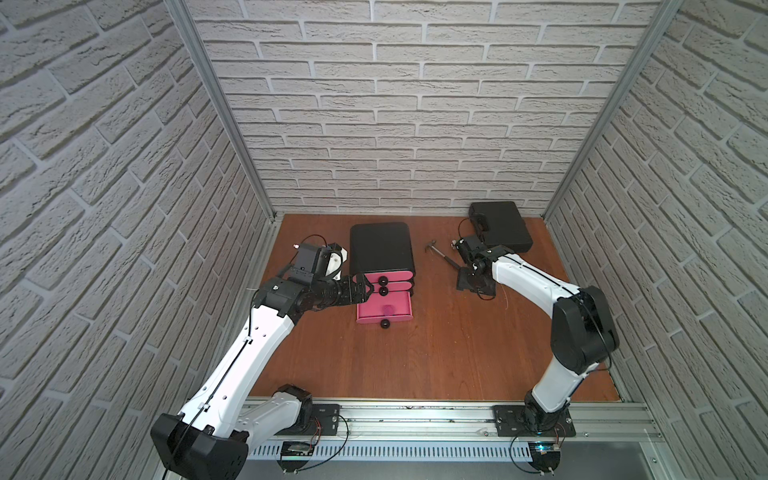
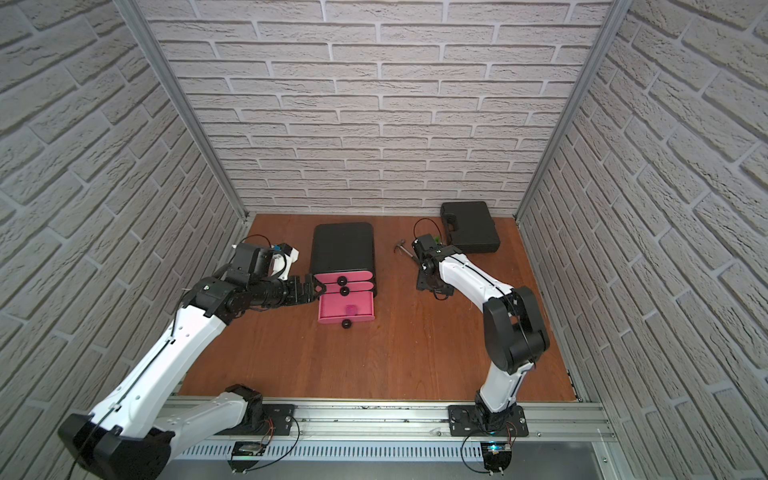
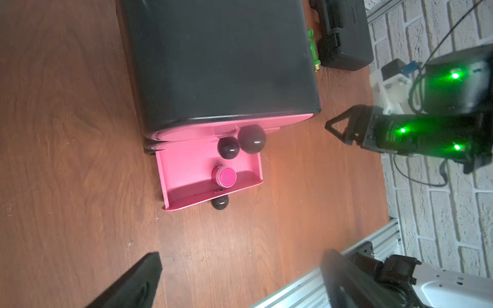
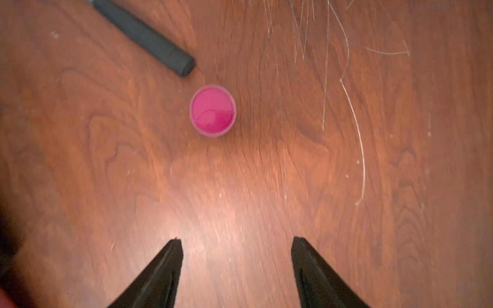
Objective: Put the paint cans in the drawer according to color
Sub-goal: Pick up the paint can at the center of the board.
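Note:
The drawer chest (image 1: pixel 380 247) (image 2: pixel 343 249) is black with three pink fronts; the top two are shut. The bottom drawer (image 1: pixel 365 311) (image 3: pixel 184 170) is pulled out, and one pink paint can (image 1: pixel 388 309) (image 2: pixel 351 309) (image 3: pixel 225 177) stands inside it. My left gripper (image 1: pixel 365 286) (image 2: pixel 318 289) (image 3: pixel 244 256) is wide open and empty beside the left end of the drawer fronts. A second pink paint can (image 4: pixel 212 110) stands on the table right of the chest. My right gripper (image 4: pixel 236 238) (image 1: pixel 473 284) (image 2: pixel 432 284) points down over it, open, with the can ahead of the fingertips and apart from them.
A hammer (image 1: pixel 440 251) lies just left of the right gripper, its black handle (image 4: pixel 149 34) close to the pink can. A black tool case (image 1: pixel 500 226) (image 2: pixel 469 226) sits at the back right, with a green toy drill (image 3: pixel 312 48) beside it. Thin pale strands (image 4: pixel 354 120) lie on the wood.

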### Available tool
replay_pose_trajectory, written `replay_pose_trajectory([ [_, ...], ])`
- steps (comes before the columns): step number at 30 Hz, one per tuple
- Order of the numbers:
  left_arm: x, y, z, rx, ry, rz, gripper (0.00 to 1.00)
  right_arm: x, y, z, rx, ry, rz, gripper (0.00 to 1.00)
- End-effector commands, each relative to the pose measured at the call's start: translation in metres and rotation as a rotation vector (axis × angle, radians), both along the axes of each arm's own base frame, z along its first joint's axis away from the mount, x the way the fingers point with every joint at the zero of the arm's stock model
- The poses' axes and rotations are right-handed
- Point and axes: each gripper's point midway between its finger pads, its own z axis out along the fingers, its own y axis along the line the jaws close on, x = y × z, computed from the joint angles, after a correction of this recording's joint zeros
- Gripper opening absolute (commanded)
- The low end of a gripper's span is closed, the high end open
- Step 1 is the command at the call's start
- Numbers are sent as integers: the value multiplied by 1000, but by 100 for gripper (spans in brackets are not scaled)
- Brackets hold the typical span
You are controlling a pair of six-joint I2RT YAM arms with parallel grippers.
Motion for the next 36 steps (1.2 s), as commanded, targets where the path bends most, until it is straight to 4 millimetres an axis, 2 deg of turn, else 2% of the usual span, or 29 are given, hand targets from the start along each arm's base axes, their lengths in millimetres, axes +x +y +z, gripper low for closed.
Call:
replay_pose_trajectory([
  [1, 6, 6, 9, 32, -41, 30, 98, 30, 3, -1, 49, -27, 41, 67],
  [7, 6, 15, 8, 72, -38, 68, 99, 64, 1, -9, 68, -33, 44, 66],
  [12, 9, 21, 8, 99, -38, 93, 98, 75, 0, -22, 78, -8, 24, 66],
  [24, 19, 21, 9, 120, -40, 101, 98, 74, -6, -34, 53, 25, -2, 65],
  [29, 19, 22, 9, 122, -37, 105, 99, 72, -7, -35, 49, 25, -5, 57],
  [36, 18, 25, 9, 129, -40, 113, 98, 66, -11, -42, 50, 41, -26, 51],
])
